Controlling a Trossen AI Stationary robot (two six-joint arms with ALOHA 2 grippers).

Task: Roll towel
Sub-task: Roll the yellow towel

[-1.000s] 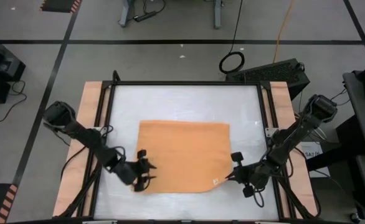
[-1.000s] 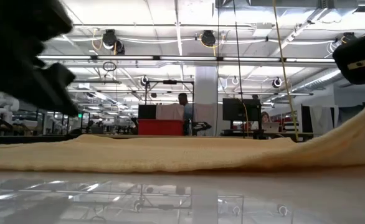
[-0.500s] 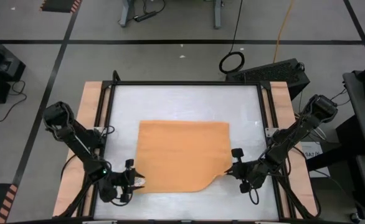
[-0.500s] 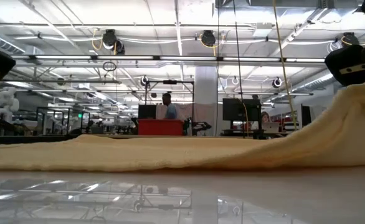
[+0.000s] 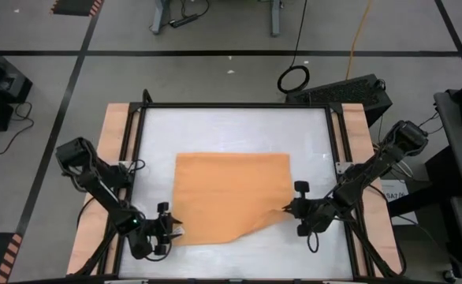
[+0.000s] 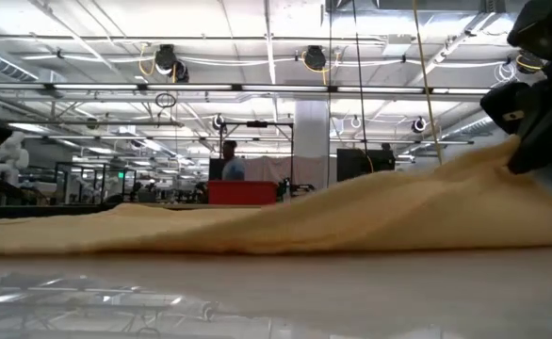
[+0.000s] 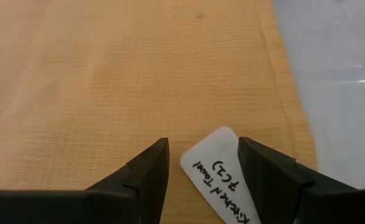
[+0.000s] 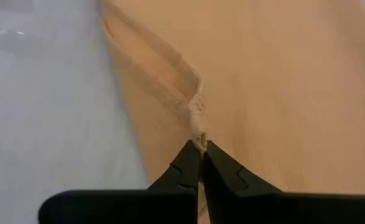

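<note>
**At table centre: towel edge pinched and lifting**

At the middle of the glossy white tabletop (image 5: 231, 130), the towel (image 5: 227, 193) is lying mostly flat: thin orange-tan cloth, roughly rectangular, with a fine woven grid texture and a stitched hem along the side.

At about 4 o'clock of the cloth, the right gripper (image 5: 288, 209) is sitting with its dark fingers (image 8: 192, 163) pressed tight together, pinching a small peak of the towel's edge. The fabric there is puckering into a ridge and rising off the table; in the low view it is sloping up toward the gripper (image 6: 530, 141) as a soft ramp. The near-right corner is pulling inward, so the near edge is running diagonally.

At about 7 o'clock, the left gripper (image 5: 172, 229) is resting at the near-left corner, fingers (image 7: 148, 168) standing apart and gripping nothing. Between them the small white tag (image 7: 223, 177) is showing, rounded at the corner, with handwritten black lettering.

A person (image 6: 229, 162) is standing far back in the room.
</note>
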